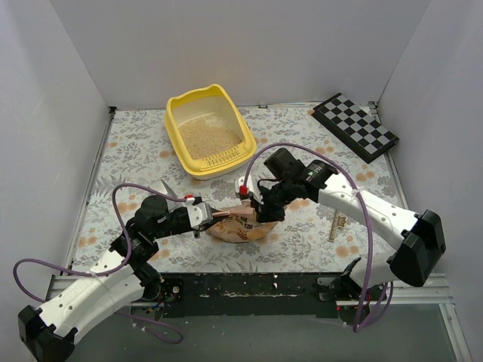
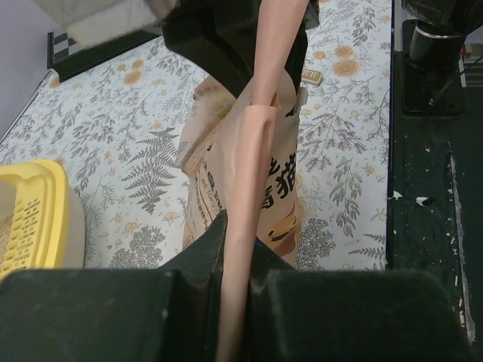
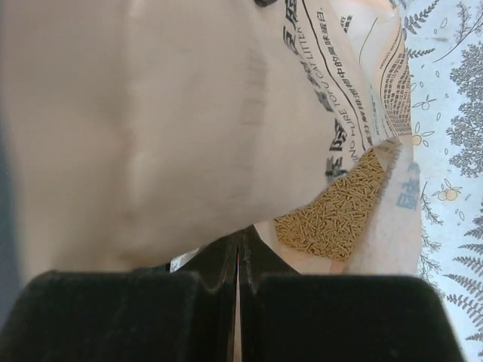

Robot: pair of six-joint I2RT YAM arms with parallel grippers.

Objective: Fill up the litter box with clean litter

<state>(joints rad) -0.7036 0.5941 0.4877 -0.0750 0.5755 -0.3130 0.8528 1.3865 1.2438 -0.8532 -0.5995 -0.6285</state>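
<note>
The yellow litter box stands at the back centre, with pale beige clean litter covering its floor. Its corner also shows in the left wrist view. An orange-pink printed bag sits on the table between both arms. My left gripper is shut on the bag's left edge, a flap of the bag running up from between its jaws. From the right, my right gripper is shut on the bag's top edge. A patch of tan pellets shows on the bag; it is the contents, not print.
A silver scoop lies left of the bag. A black-and-white checkered board leans at the back right. A small tan strip lies on the floral cloth beside the right arm. White walls enclose three sides.
</note>
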